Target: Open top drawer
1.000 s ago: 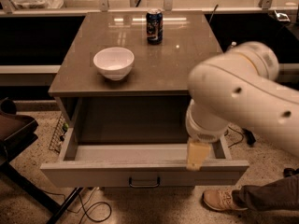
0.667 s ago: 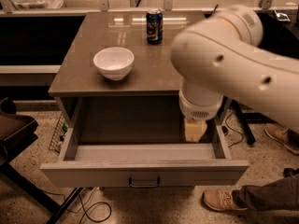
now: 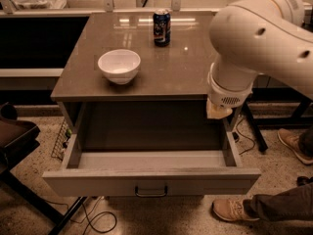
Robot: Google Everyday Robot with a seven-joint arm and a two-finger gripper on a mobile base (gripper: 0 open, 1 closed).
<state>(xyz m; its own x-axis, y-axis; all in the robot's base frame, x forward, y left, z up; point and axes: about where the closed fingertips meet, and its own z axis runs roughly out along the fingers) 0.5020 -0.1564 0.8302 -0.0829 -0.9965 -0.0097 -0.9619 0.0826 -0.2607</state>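
Note:
The top drawer (image 3: pixel 151 182) is pulled far out from under the grey-brown cabinet top (image 3: pixel 161 67). Its pale-grey front panel carries a small dark bar handle (image 3: pixel 151 192) at centre, and its deep grey interior (image 3: pixel 146 131) holds nothing I can see. My gripper (image 3: pixel 218 110) hangs below the big white arm (image 3: pixel 259 38) at the right rear corner of the drawer opening, above the drawer's right side wall. Only a pale stub of it shows; it touches nothing I can see.
A white bowl (image 3: pixel 119 65) and a dark blue can (image 3: pixel 161 27) stand on the cabinet top. A person's shoe (image 3: pixel 234 210) and leg are at the lower right, another shoe (image 3: pixel 293 143) further right. A dark chair (image 3: pixel 14 136) stands left. Cables (image 3: pixel 95 217) lie on the floor.
The arm has lifted and swung back to the right, from over the drawer's front right part to the right rear corner. The drawer has stayed open.

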